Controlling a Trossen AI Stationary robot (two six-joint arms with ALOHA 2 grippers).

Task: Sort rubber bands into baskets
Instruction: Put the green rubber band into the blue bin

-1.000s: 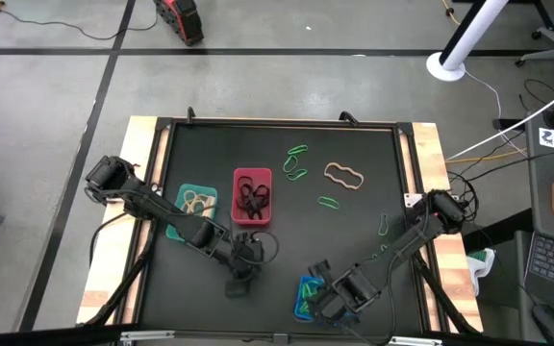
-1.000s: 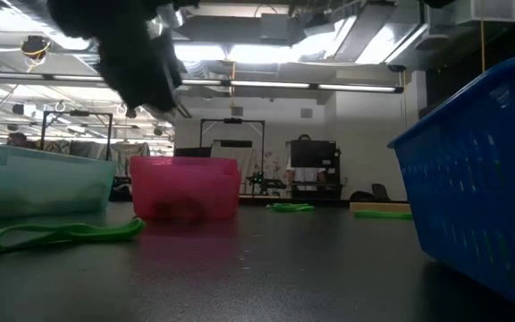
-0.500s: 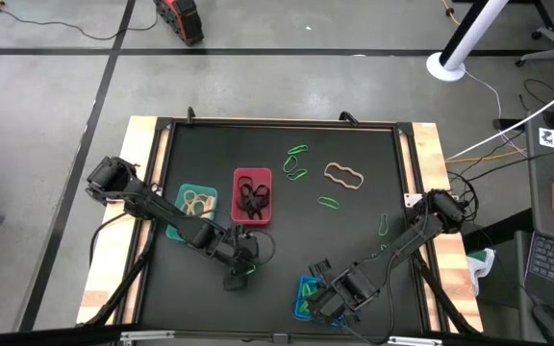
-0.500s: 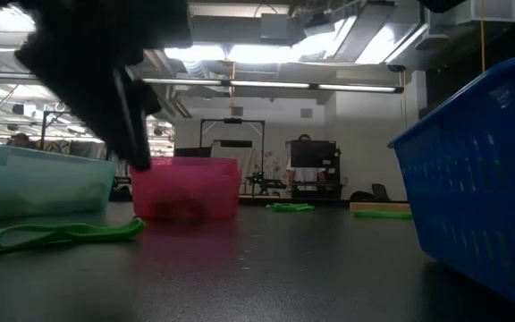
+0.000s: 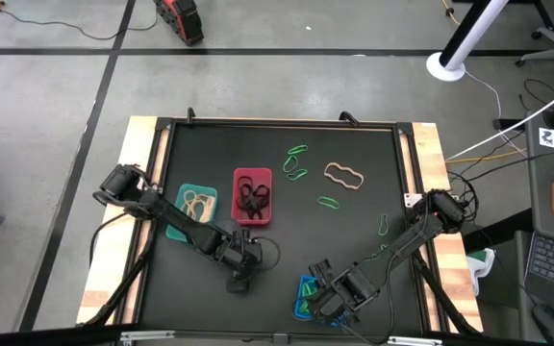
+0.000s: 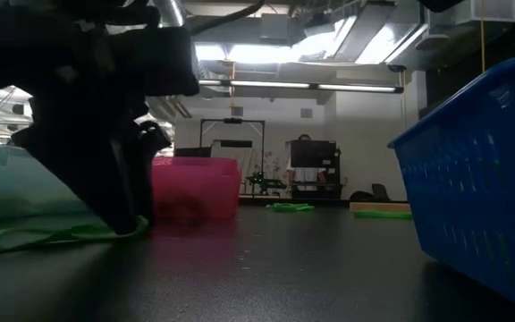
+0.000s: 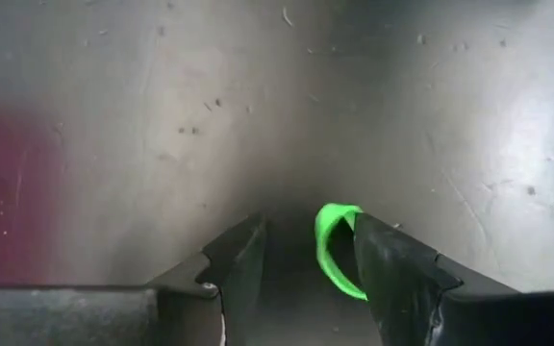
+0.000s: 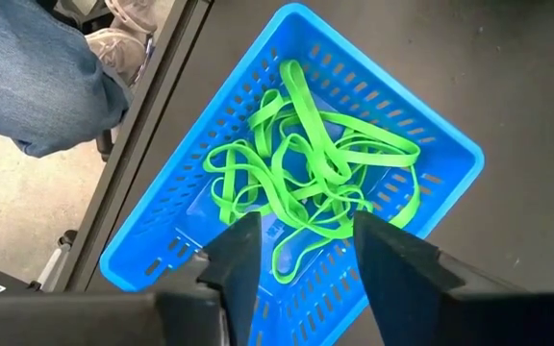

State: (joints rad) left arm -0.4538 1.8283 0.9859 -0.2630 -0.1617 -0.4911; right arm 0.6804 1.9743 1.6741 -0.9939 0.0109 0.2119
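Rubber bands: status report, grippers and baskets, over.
Left gripper open, down on the mat around a green band. Right gripper open above blue basket, nothing held. Loose bands remain; nothing in the way.

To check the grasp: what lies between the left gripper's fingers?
In the left wrist view, a green band lies on the mat between the open left gripper fingers.

Blue basket (image 8: pixel 431 144) holds a tangled heap of green bands (image 8: pixel 315 183); red basket (image 5: pixel 252 179) holds black bands (image 5: pixel 252 200), teal basket (image 5: pixel 183 193) tan ones (image 5: pixel 198 202). Green loops (image 5: pixel 296 161) and a tan loop (image 5: pixel 344 176) lie loose on the mat.
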